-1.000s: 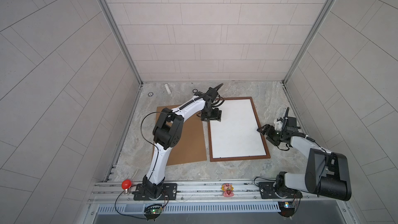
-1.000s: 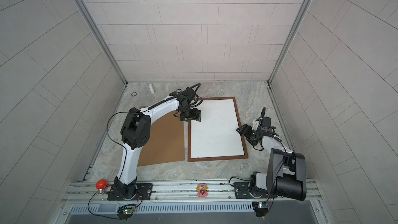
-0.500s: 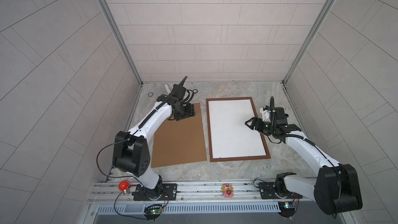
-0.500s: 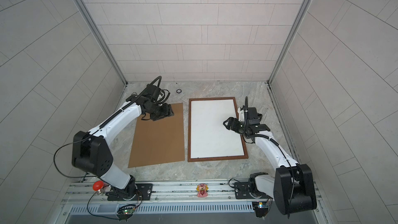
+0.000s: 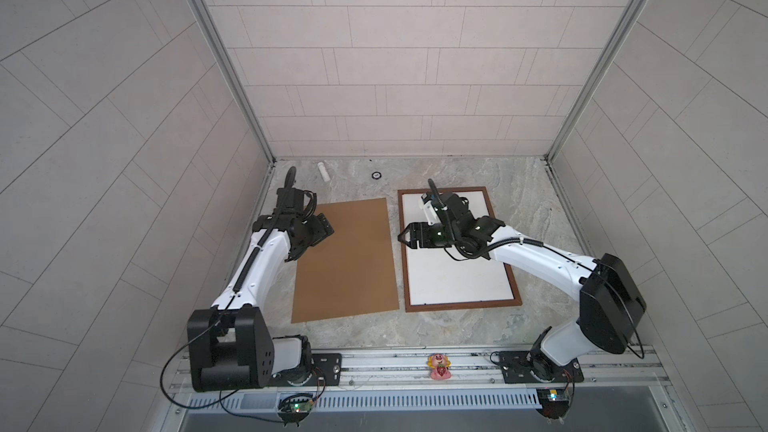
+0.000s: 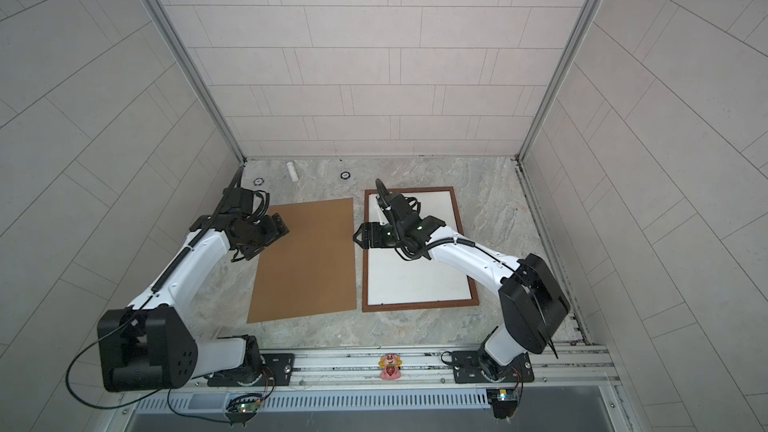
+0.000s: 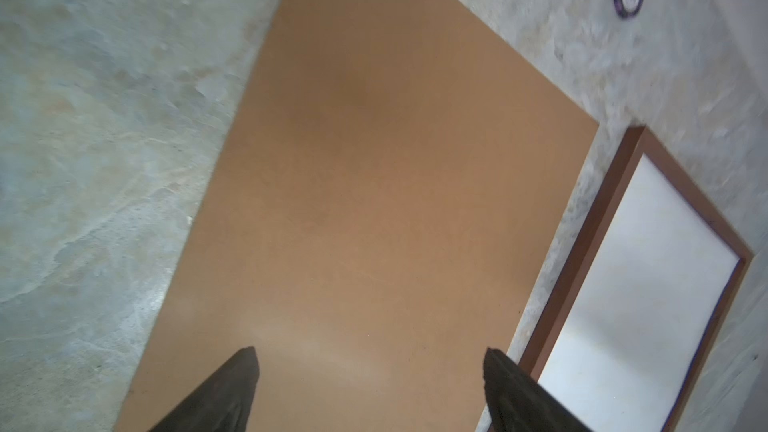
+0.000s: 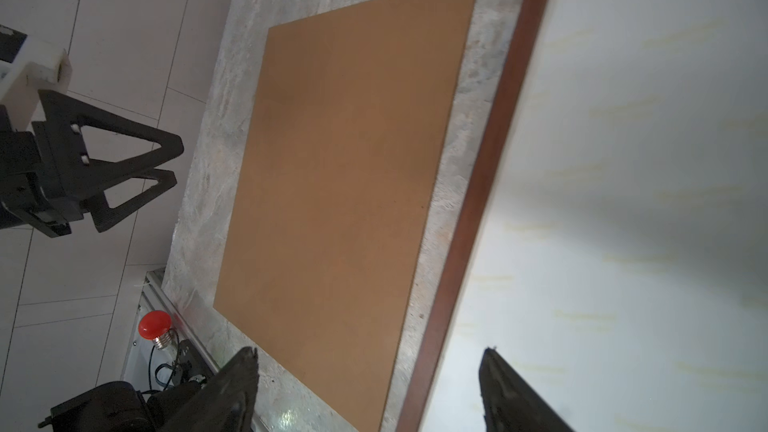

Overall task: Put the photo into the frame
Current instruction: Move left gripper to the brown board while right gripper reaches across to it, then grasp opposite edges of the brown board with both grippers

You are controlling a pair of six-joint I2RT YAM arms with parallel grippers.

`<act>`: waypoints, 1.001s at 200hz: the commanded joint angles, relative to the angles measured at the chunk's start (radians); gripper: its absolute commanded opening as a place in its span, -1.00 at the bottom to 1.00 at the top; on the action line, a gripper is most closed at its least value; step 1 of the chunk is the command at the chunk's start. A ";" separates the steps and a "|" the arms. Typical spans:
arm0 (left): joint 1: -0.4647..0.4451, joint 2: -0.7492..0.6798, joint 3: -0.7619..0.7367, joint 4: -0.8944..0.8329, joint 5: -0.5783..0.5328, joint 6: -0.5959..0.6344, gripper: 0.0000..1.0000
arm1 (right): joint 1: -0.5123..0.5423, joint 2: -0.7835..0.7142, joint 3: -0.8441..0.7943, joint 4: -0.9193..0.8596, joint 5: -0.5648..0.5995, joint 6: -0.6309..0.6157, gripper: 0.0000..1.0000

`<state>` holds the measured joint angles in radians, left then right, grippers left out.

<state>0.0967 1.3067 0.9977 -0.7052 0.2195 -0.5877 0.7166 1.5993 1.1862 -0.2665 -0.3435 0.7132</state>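
Two tools hang over the table (image 5: pixel 457 334), both spread wide and holding nothing. The left tool (image 5: pixel 327 227) sits above the left edge of the board (image 5: pixel 345 259), towards its far end. In the left wrist view its fingers (image 7: pixel 232 388) stand well apart with only bare board (image 7: pixel 374 201) between them.

The right tool (image 5: pixel 402 239) reaches across the frame (image 5: pixel 461 307) to its left long rail, in the far half. In the right wrist view the rail (image 8: pixel 478 201) runs between its fingers (image 8: pixel 237 388), one at the near edge of the board, the other over the white sheet. Whether it touches the rail I cannot tell.

The frame lies flat on the table, just right of the board and parallel to it, a narrow strip of table between them. A white sheet (image 5: pixel 457 276) fills it edge to edge. Whether that sheet is the photo lying face down I cannot tell.

Near the back wall lie a white cylinder (image 5: pixel 323 171) and a small round disc (image 5: pixel 376 175), well apart from both tools.
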 commanded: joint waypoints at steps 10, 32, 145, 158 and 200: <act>0.089 -0.009 0.045 -0.020 -0.058 -0.018 0.83 | 0.082 0.149 0.139 -0.022 0.056 0.024 0.59; 0.109 0.015 0.043 0.031 -0.097 -0.028 0.83 | 0.118 0.234 0.204 -0.020 0.079 0.026 0.61; 0.170 0.252 0.003 0.082 -0.037 0.036 0.72 | 0.116 0.447 0.320 -0.070 0.138 0.002 0.69; 0.171 0.231 -0.036 0.108 -0.061 0.019 0.72 | 0.107 0.458 0.308 -0.062 0.123 -0.001 0.71; 0.169 0.206 -0.104 0.170 -0.058 -0.025 0.72 | 0.093 0.502 0.354 -0.100 0.108 -0.023 0.72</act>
<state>0.2665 1.5337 0.9192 -0.5758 0.1780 -0.5835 0.8093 2.0686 1.5074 -0.3206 -0.2379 0.7101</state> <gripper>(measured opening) 0.861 0.858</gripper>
